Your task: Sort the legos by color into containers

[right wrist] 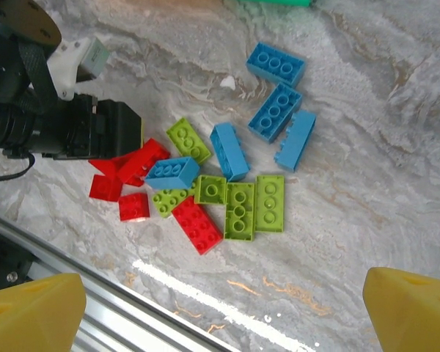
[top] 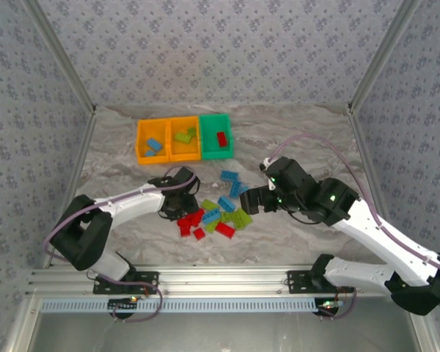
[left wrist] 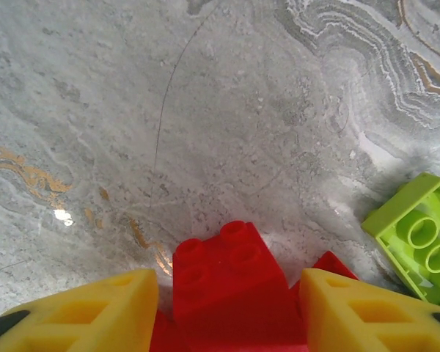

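The left gripper (left wrist: 227, 317) has its yellow fingers (left wrist: 95, 312) closely bracketing a red brick (left wrist: 227, 282), studs up, long axis running away between them; whether they pinch it I cannot tell. The right gripper (right wrist: 224, 308) gapes wide and empty. The containers (top: 152, 159) hold about four legos (top: 155, 144). The pile (top: 214, 214) just in front of the containers awaits sorting.

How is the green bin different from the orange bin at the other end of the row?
The green bin sits at the right end; the left orange bin at the left end. The green bin holds a red brick; the orange one holds blue bricks. Both are open-topped, rectangular and joined in one row.
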### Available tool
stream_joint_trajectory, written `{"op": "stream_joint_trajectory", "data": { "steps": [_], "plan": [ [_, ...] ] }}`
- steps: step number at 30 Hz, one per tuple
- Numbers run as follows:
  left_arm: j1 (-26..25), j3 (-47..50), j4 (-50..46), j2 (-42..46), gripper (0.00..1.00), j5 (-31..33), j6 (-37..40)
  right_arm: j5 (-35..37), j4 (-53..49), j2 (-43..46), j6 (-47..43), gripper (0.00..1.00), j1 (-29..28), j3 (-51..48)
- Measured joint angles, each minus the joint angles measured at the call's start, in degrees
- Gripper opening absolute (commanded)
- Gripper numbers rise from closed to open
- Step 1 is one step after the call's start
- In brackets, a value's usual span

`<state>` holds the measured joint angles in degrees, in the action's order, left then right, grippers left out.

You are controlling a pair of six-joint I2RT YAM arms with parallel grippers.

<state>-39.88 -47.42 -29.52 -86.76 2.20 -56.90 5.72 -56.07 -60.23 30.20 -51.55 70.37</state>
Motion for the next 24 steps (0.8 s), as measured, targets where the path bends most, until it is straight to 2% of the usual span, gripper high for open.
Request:
{"op": "stream_joint_trajectory", "data": {
  "steps": [4,10,14,18,20,24],
  "plan": [
    [0.0,0.0,0.5,-1.4,0.44,-0.2,-0.2,-0.2,-0.4,-2.2,0.4,1.0,-1.4,0.2],
    [0.0,-0.2,-0.1,-1.5,0.3,0.1,-0.3,-1.8,-0.7,-5.3,0.4,1.0,-3.1,1.0],
    [0.0,-2.9,-2.8,-1.4,0.27,0.9,1.2,-2.1,-0.3,-6.0,0.4,1.0,-3.4,1.4],
    [0.0,-12.1,-5.5,-1.5,0.27,3.2,4.4,-0.1,0.0,-4.9,0.5,1.0,-3.3,1.9],
    [0.1,-20.1,-6.7,-2.8,0.27,4.8,7.2,1.5,0.1,-3.4,0.6,1.0,-3.2,1.9],
    [0.8,-38.6,-5.9,-11.4,0.26,9.1,13.7,4.3,0.1,0.2,1.6,1.0,-2.6,1.9]
  ]
}}
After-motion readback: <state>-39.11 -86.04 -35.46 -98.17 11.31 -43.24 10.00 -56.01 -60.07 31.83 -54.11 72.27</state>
